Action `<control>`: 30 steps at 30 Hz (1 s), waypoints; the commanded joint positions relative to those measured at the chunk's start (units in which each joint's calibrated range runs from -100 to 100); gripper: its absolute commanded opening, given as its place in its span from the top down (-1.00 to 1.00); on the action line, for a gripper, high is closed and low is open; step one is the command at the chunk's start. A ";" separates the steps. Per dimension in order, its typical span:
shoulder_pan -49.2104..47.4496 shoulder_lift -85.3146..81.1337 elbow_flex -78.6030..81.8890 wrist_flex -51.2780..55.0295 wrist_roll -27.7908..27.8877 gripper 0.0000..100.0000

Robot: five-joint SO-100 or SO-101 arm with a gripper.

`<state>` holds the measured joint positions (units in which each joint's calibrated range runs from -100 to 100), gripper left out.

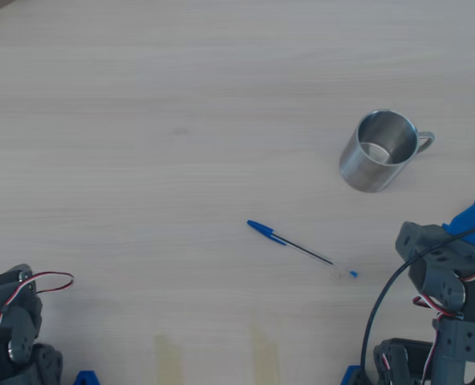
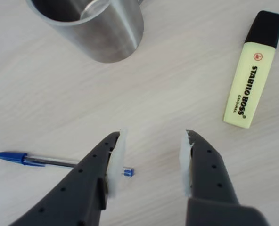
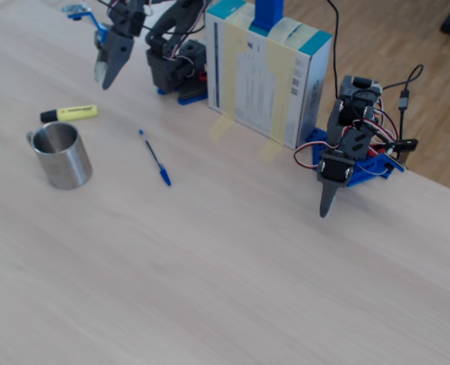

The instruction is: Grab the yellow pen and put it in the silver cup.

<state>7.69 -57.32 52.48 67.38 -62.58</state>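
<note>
Pale wood table (image 1: pixel 181 128), yellow pen (image 2: pixel 251 75) beside silver cup (image 2: pixel 99 28), end effector (image 2: pixel 151 160) spread, empty.

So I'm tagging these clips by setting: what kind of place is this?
Probably a hobby or lab desk: a pale wood tabletop, two small servo arms with loose wires, a cardboard box taped down as a stand.
</note>
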 commanded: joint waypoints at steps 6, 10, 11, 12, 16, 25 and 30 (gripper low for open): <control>4.96 5.86 -4.09 -11.57 -1.13 0.61; 6.09 8.52 -4.09 -16.37 -1.13 0.61; 6.53 9.10 -4.09 -17.06 -1.13 0.61; 6.97 9.60 -4.09 -17.57 -1.13 0.61; 9.24 11.10 -4.09 -19.29 -1.13 0.61; 15.17 11.51 -3.91 -19.46 -0.76 0.50; 16.92 11.60 -3.36 -19.38 -0.71 0.46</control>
<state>23.75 -45.89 51.67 48.63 -63.51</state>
